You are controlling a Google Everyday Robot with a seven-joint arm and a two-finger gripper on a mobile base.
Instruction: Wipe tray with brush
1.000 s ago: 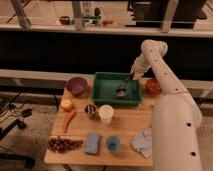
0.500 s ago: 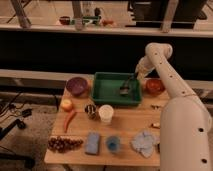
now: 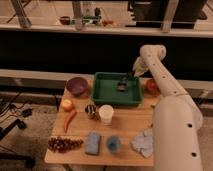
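A white robot arm reaches over a wooden table (image 3: 127,126), its gripper (image 3: 128,78) poised above the back right part of the dark green tray (image 3: 106,91); the pincer appears closed on the thin handle of the brush (image 3: 121,86), which stands nearly upright with its bristle head down on the tray floor, just right of the middle; the tray itself sits at the back of the table, between a purple bowl (image 3: 77,86) on its left and an orange bowl (image 3: 152,88) on its right; just in front of the tray stand a dark can (image 3: 90,110) and a white cup (image 3: 106,114); along the table's front edge lie a bunch of grapes (image 3: 64,144), a blue sponge (image 3: 92,142) and a crumpled cloth (image 3: 144,142).
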